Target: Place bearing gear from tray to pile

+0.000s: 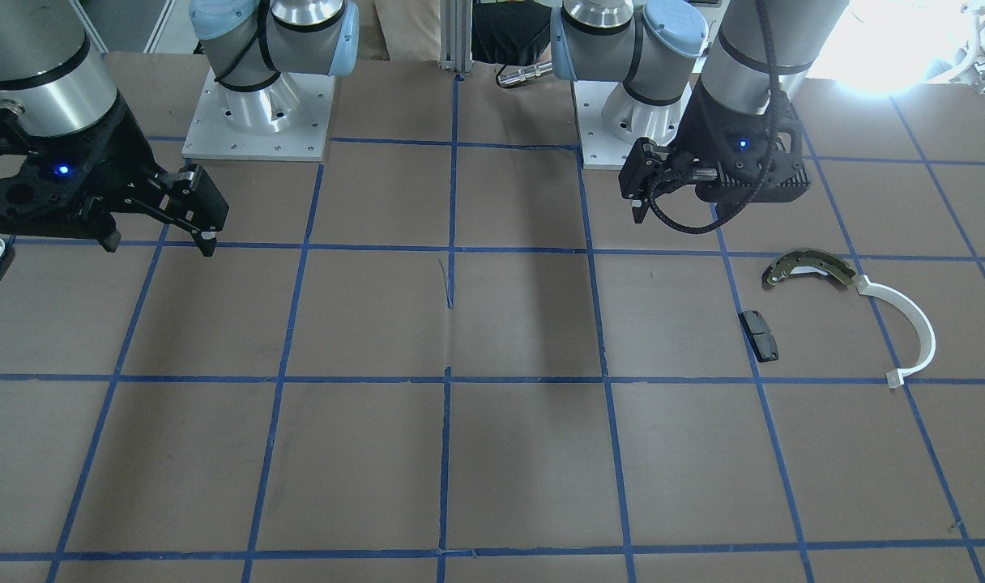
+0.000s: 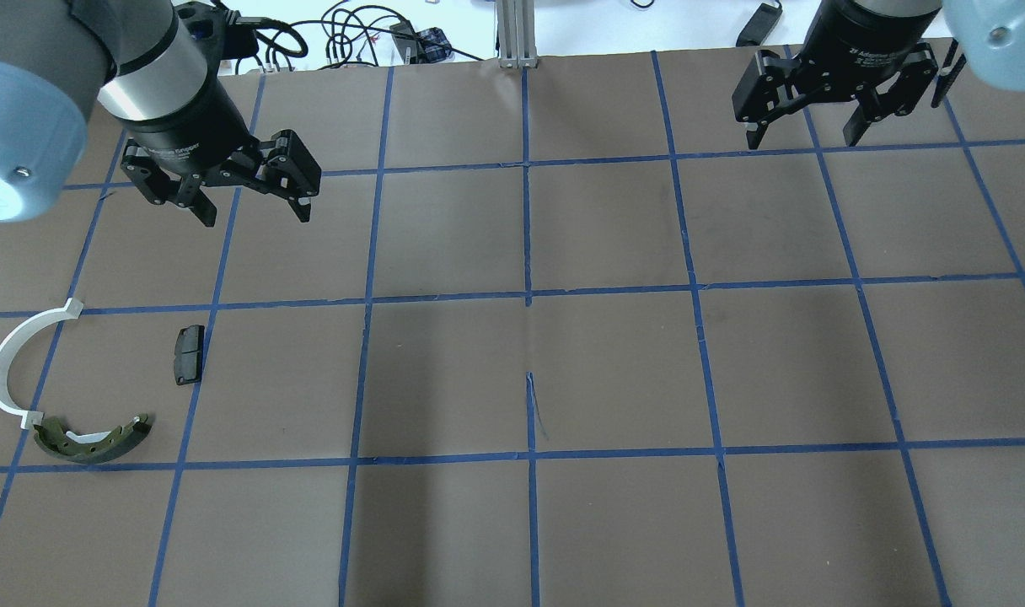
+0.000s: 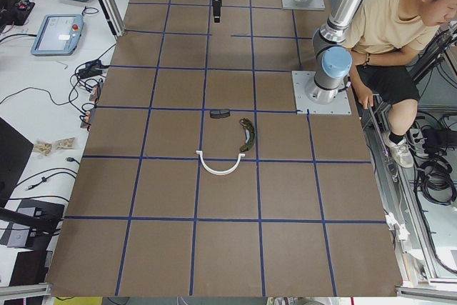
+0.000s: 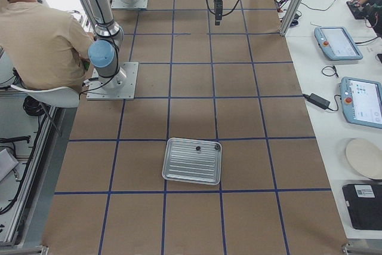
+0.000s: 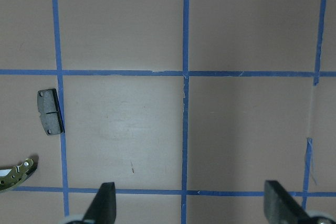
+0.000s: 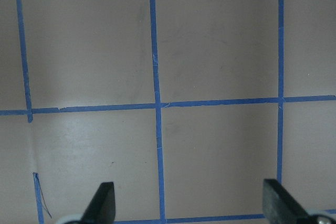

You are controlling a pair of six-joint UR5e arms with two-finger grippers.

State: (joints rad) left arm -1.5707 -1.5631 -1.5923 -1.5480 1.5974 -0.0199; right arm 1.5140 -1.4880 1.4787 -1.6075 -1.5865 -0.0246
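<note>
The left gripper (image 2: 256,219) and right gripper (image 2: 801,142) hover with jaws spread, empty; the pile (image 2: 91,443) lies at nine o'clock from the left.

- Overhead exterior: high behind the robot, looking forward and down over the table (image 2: 614,371).
- Front-facing: from the far side, steeply down toward the bases; shares the brake shoe (image 1: 812,259) with the overhead.
- Side views: high at each table end, distant; tray (image 4: 192,160) whole only from the right end.
- Wrist views: close, straight down on blue grid (image 6: 157,104).
</note>
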